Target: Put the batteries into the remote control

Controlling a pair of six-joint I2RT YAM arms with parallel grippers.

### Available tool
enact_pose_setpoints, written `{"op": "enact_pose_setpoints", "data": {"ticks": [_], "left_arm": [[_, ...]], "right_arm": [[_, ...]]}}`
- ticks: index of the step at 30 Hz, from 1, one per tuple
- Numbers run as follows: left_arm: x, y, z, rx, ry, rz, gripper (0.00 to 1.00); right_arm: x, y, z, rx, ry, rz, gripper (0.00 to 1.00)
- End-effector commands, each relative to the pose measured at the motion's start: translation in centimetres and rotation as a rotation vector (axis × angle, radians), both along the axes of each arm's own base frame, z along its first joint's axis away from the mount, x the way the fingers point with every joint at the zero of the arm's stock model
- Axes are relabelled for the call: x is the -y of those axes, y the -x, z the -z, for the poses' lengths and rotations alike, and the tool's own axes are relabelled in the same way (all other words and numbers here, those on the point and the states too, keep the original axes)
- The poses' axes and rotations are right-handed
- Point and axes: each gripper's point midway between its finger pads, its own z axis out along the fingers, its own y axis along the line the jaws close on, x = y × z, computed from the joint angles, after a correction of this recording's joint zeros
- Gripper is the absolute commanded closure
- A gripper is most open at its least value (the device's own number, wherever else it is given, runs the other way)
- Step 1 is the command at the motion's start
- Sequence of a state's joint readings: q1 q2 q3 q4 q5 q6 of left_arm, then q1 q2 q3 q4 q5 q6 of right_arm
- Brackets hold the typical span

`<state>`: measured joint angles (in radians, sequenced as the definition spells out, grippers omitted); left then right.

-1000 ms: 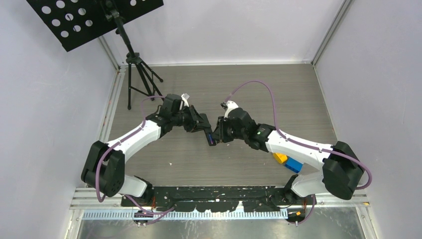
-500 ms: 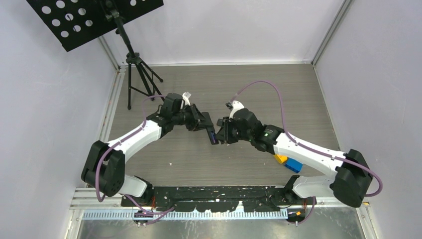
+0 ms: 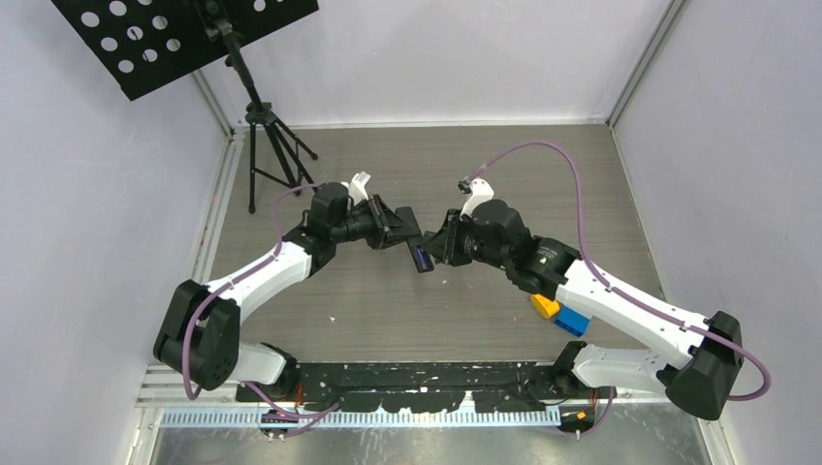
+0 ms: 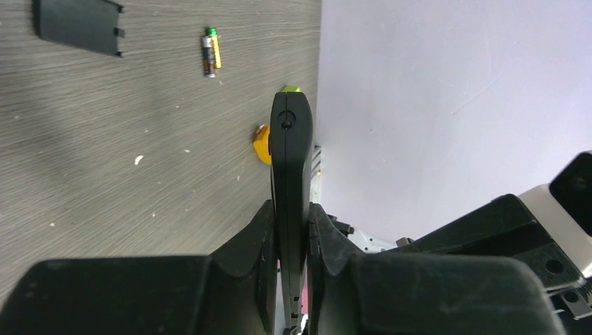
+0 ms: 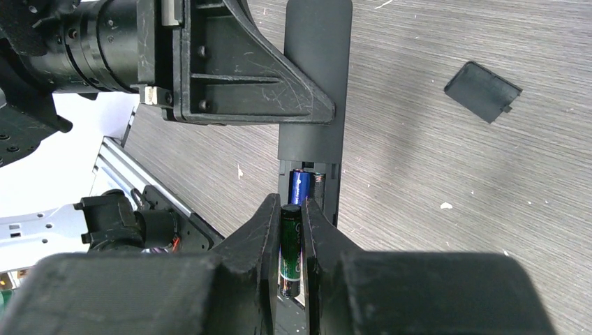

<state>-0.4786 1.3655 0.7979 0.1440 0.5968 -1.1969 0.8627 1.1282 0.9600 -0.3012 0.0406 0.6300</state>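
your right gripper is clamped on the green cell, its tip at the remote bay beside the blue cell. align it parallel with the seemingly free slot and press gently. left gripper pinches the remote.

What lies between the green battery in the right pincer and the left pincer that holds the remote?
A purple-blue battery, seated in the open compartment of the remote; the right wrist view shows it.
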Motion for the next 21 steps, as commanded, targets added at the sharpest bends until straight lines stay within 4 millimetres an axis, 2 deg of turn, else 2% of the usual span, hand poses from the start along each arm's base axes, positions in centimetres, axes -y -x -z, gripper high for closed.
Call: {"op": "enact_pose_setpoints", "data": {"ticks": [1, 16, 21], "left_arm": [[0.7, 0.3, -4.2, 0.102, 0.13, 0.03, 1.0], [1.5, 0.2, -5.6, 0.056, 0.237, 0.053, 1.0], [1.6, 0.2, -6.0, 0.04, 0.276, 0.053, 1.0]], "right_arm": [[-0.3, -0.5, -2.1, 0.046, -0.007, -0.007, 0.87], [-0.6, -0.3, -1.2, 0.047, 0.036, -0.039, 0.8], [-0.5, -0.6, -0.9, 0.048, 0.048, -0.026, 0.72]]}}
